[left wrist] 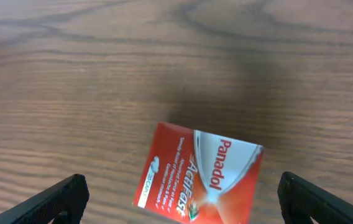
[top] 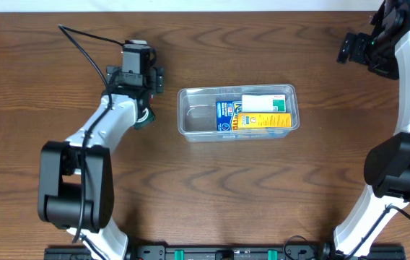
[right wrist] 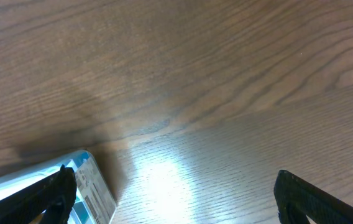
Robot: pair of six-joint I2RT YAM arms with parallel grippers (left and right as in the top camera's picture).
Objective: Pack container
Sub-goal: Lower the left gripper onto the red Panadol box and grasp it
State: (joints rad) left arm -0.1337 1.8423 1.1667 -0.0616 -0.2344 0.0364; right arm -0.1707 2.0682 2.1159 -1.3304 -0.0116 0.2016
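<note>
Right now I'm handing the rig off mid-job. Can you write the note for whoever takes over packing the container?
Left gripper: open, holding nothing, above the red Panadol box, which lies flat on the table between its fingers.
Right gripper: open, holding nothing. The container lies on the table at the edge of its wrist view, only partly seen.
Container: mid-table between the arms.
Done: a blue box, a yellow box and a white box are inside it.
Left: the Panadol box is outside the container. The Panadol box looks like the next pick.
</note>
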